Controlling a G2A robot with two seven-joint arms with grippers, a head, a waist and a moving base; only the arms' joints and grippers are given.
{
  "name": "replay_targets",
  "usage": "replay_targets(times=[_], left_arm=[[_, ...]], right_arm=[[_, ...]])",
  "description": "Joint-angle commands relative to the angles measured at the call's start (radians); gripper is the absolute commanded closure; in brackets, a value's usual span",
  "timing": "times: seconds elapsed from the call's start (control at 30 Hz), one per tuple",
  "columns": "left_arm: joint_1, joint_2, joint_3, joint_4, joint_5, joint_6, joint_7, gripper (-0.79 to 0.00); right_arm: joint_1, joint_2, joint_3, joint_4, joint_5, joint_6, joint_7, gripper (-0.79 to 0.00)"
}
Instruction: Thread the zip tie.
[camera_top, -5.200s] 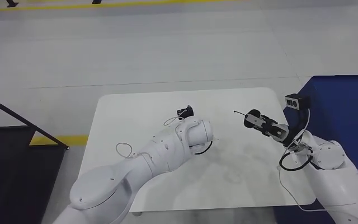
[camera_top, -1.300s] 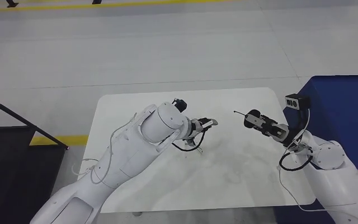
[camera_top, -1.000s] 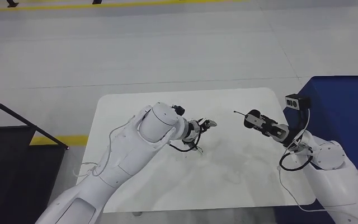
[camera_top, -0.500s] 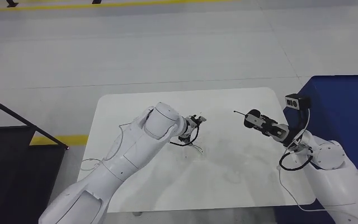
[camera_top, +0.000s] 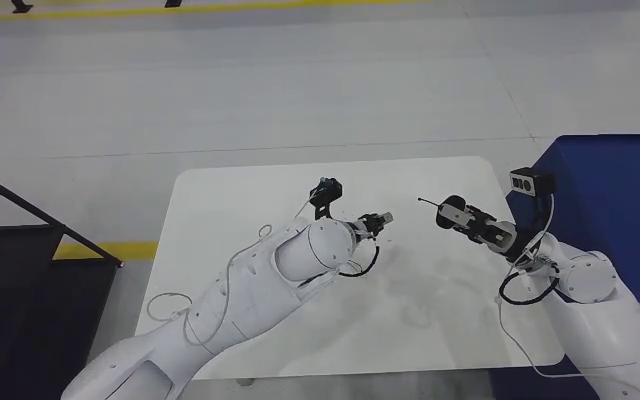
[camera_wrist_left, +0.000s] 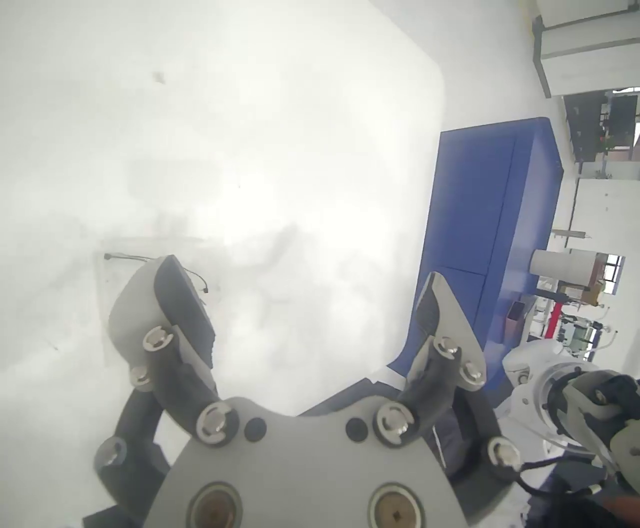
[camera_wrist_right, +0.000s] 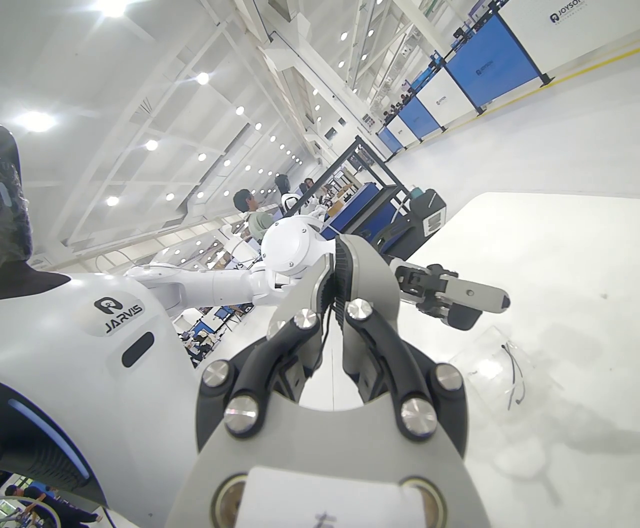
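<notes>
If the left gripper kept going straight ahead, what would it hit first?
Likely bare table: the left gripper is open toward it, the zip tie off beside one finger. Depth unclear.

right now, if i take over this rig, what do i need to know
The left gripper is open and empty, hovering over the white table above a clear plastic bag with a thin black strand in or on it, possibly a second tie.
The right gripper is shut on the black zip tie, held off the table, free end pointing toward the left gripper.
Done: zip tie picked up and presented.
Left: all the threading; the free end passes through nothing yet.
</notes>
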Motion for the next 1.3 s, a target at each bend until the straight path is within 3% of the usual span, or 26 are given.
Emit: replay_targets(times=[0.0, 0.07, 0.13, 0.2, 0.33, 0.4, 0.77, 0.87, 0.97, 1.03, 1.07, 1.13, 1.2, 1.27], left_arm=[[0.000, 0.000, 0.000, 0.000, -0.014, 0.002, 0.001, -0.785], [0.005, 0.004, 0.027, 0.037, 0.005, -0.102, -0.092, -0.785], [-0.027, 0.005, 0.092, 0.051, 0.193, -0.097, -0.040, -0.785], [-0.055, 0.010, 0.164, 0.020, 0.337, -0.118, -0.088, -0.785], [-0.099, 0.050, 0.232, -0.046, 0.586, -0.220, -0.218, -0.785], [-0.109, 0.078, 0.243, -0.089, 0.669, -0.334, -0.302, -0.785], [-0.107, 0.084, 0.240, -0.096, 0.682, -0.359, -0.305, -0.785], [-0.162, 0.088, 0.311, -0.095, 0.939, -0.453, -0.383, -0.785], [-0.227, 0.099, 0.342, -0.124, 1.073, -0.617, -0.577, -0.785], [-0.259, 0.113, 0.340, -0.158, 1.062, -0.829, -0.674, -0.785], [-0.277, 0.116, 0.332, -0.152, 1.063, -0.893, -0.709, -0.785], [-0.288, 0.119, 0.315, -0.138, 1.025, -0.982, -0.769, -0.785], [-0.287, 0.122, 0.284, -0.129, 0.979, -1.058, -0.739, -0.785], [-0.285, 0.123, 0.269, -0.116, 0.958, -1.073, -0.723, -0.785]], right_arm=[[0.000, 0.000, 0.000, 0.000, 0.000, 0.000, 0.000, 0.000], [0.000, 0.000, 0.000, 0.000, 0.000, 0.000, 0.000, 0.000], [0.000, 0.000, 0.000, 0.000, 0.000, 0.000, 0.000, 0.000], [0.000, 0.000, 0.000, 0.000, 0.000, 0.000, 0.000, 0.000], [0.000, 0.000, 0.000, 0.000, 0.000, 0.000, 0.000, 0.000], [0.000, 0.000, 0.000, 0.000, 0.000, 0.000, 0.000, 0.000], [0.000, 0.000, 0.000, 0.000, 0.000, 0.000, 0.000, 0.000], [0.000, 0.000, 0.000, 0.000, 0.000, 0.000, 0.000, 0.000], [0.000, 0.000, 0.000, 0.000, 0.000, 0.000, 0.000, 0.000], [0.000, 0.000, 0.000, 0.000, 0.000, 0.000, 0.000, 0.000], [0.000, 0.000, 0.000, 0.000, 0.000, 0.000, 0.000, 0.000], [0.000, 0.000, 0.000, 0.000, 0.000, 0.000, 0.000, 0.000], [0.000, 0.000, 0.000, 0.000, 0.000, 0.000, 0.000, 0.000], [0.000, 0.000, 0.000, 0.000, 0.000, 0.000, 0.000, 0.000]])
